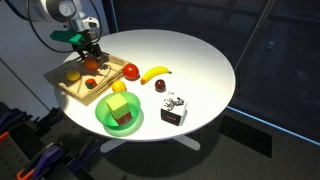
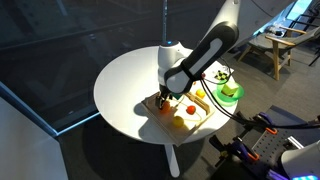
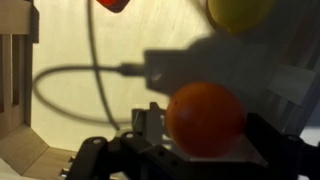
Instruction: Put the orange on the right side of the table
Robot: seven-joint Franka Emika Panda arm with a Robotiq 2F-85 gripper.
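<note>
The orange (image 3: 205, 118) sits between the jaws of my gripper (image 3: 207, 135), which is still open around it. In both exterior views the gripper (image 1: 90, 55) (image 2: 165, 93) hangs over the far end of the wooden tray (image 1: 68, 92) (image 2: 160, 107), with the orange (image 1: 92, 65) at its tips, slightly above the tray floor. The round white table (image 1: 195, 60) (image 2: 125, 85) carries everything. The jaw tips show on either side of the orange in the wrist view.
A red apple (image 1: 130, 70), a banana (image 1: 155, 73) and a small dark red fruit (image 1: 160, 87) lie mid-table. A green bowl (image 1: 105, 122) holding blocks stands at the front edge, next to a white box (image 1: 175, 108). Other fruit lies in the tray (image 2: 190, 108).
</note>
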